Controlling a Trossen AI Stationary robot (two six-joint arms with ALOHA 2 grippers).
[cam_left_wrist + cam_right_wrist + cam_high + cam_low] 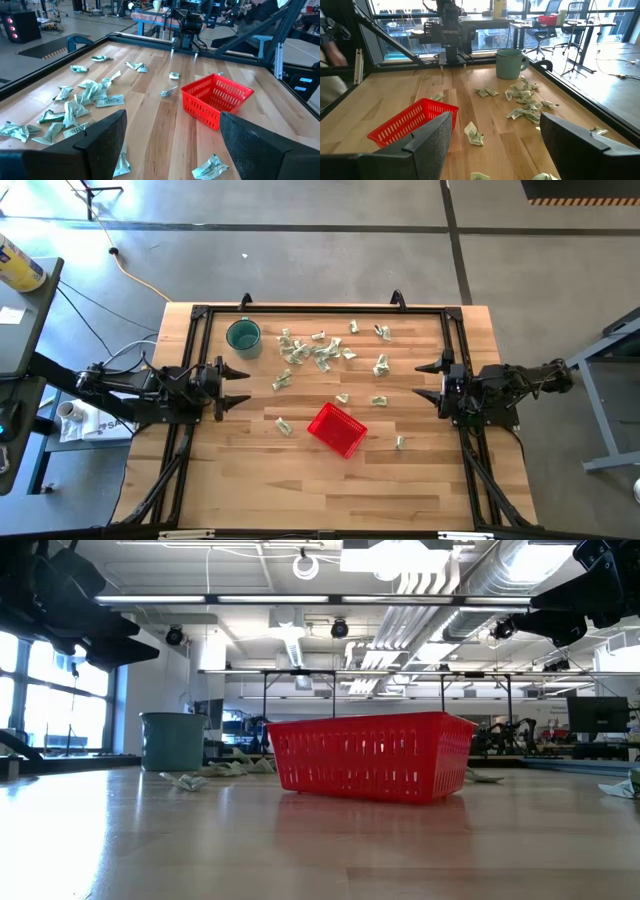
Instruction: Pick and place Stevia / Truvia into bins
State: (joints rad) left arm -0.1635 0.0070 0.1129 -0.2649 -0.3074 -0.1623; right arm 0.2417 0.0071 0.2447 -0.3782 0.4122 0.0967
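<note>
Several pale green and white Stevia sachets (320, 352) lie scattered flat on the wooden table, most in its far half; more show in the left wrist view (82, 102) and the right wrist view (525, 102). The red mesh basket (336, 428) stands on the table near its middle, also seen in the low view (368, 754). My left gripper (236, 384) hovers open at the table's left edge. My right gripper (432, 380) hovers open at the right edge. Both are held above the table, pointing inward, with nothing between their fingers.
A round teal cup (243, 336) stands at the far left beside the sachets. A black frame (320, 310) runs along the table's far, left and right sides. Bare wood lies between the basket and the near edge (320, 500).
</note>
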